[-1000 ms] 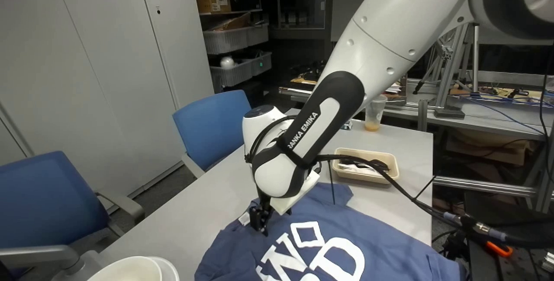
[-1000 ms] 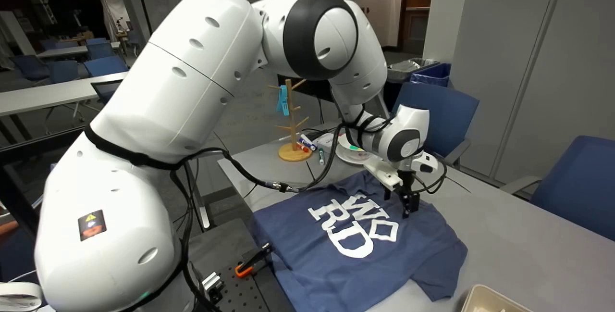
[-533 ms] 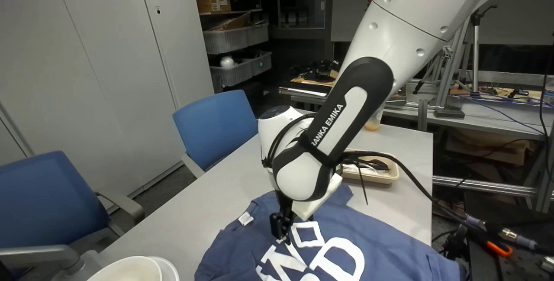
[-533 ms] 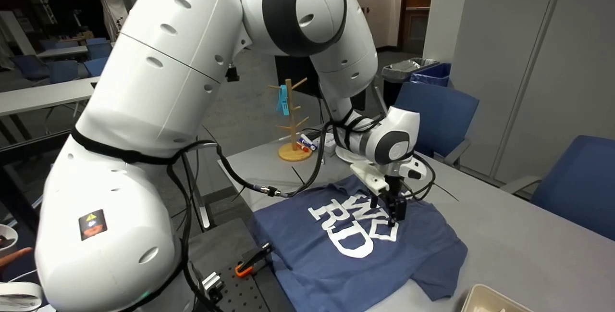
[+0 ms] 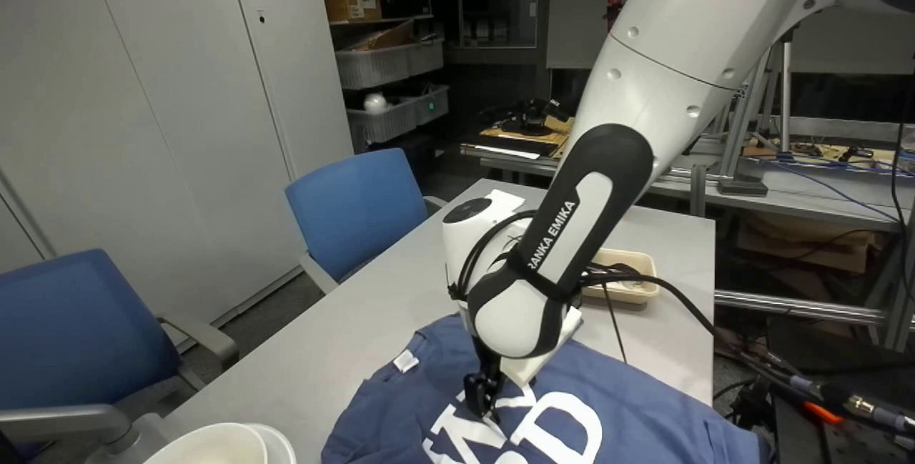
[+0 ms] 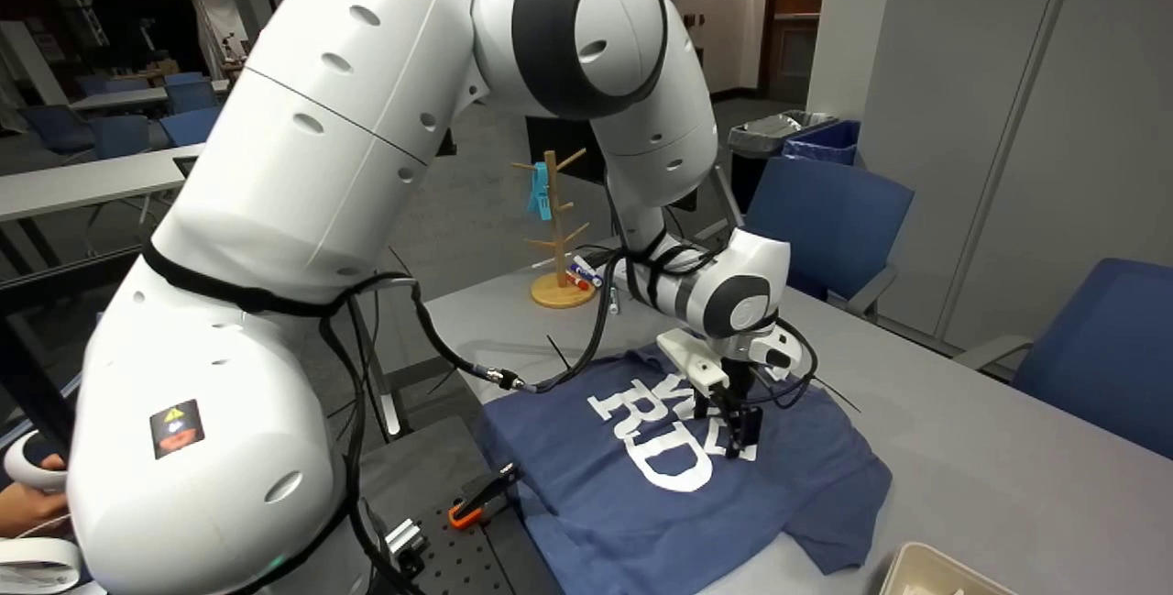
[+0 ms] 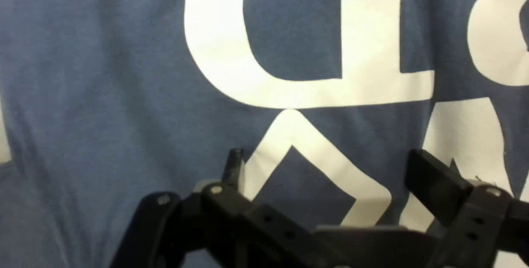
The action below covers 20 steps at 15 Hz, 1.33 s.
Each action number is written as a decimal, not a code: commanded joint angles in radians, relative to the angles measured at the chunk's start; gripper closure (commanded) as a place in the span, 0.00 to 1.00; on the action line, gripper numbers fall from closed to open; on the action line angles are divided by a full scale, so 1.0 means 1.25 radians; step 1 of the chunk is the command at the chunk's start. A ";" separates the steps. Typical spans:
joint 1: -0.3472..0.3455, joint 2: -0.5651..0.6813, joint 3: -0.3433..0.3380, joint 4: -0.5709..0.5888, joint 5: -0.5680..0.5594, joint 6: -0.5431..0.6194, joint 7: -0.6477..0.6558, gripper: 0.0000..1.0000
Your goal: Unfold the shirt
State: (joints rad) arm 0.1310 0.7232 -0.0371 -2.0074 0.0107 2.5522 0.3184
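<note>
Blue soft cloth makes up the shirt (image 6: 678, 517), which lies spread on the light grey counter (image 5: 357, 328), with its print turned upward. Large white letters (image 7: 289, 92) cover the front, together with a white diamond outline (image 7: 270, 152). Some shallow creases run across the cloth, and one sleeve (image 6: 838, 519) reaches outward over the counter. In an exterior view, a small white label (image 5: 406, 361) shows near the neck edge.

Above the print, the gripper (image 7: 326, 154) points downward. Its jaws stand wide apart: in the wrist view, the diamond is seen in the gap, and one jaw covers a part of the W. Whether the tips touch the cloth, I cannot tell.

Near the shirt stands a beige tray (image 5: 640, 294), in an exterior view partly hidden behind the white arm (image 5: 672, 78). A white bowl (image 5: 207, 442) stands at the lower border of the same view. On the counter there is also an upright wooden stand (image 6: 555, 237), where a light-blue clip (image 6: 540, 192) hangs; several markers (image 6: 585, 270) lie beside its base. An orange and black clamp (image 6: 469, 514) is just beside the edge of the shirt. Two blue chairs (image 5: 354, 210) stand along the counter.
</note>
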 commanded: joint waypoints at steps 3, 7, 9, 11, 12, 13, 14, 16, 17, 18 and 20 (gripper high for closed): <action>-0.003 0.054 0.005 0.086 0.021 0.002 -0.001 0.00; -0.008 0.093 0.012 0.157 0.029 -0.019 -0.004 0.00; -0.006 0.111 0.012 0.193 0.028 -0.033 -0.004 0.00; -0.006 0.130 0.012 0.234 0.027 -0.050 -0.003 0.00; -0.008 0.139 0.012 0.255 0.028 -0.058 -0.002 0.00; -0.008 0.152 0.010 0.281 0.028 -0.063 0.000 0.00; -0.009 0.164 0.009 0.306 0.028 -0.068 0.001 0.00; -0.009 0.187 0.002 0.357 0.024 -0.079 0.005 0.00; -0.008 0.198 -0.003 0.383 0.021 -0.084 0.007 0.00; -0.008 0.209 -0.008 0.406 0.019 -0.087 0.010 0.00; -0.008 0.227 -0.017 0.448 0.015 -0.094 0.016 0.00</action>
State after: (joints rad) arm 0.1219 0.9408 -0.0441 -1.5755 0.0130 2.4817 0.3228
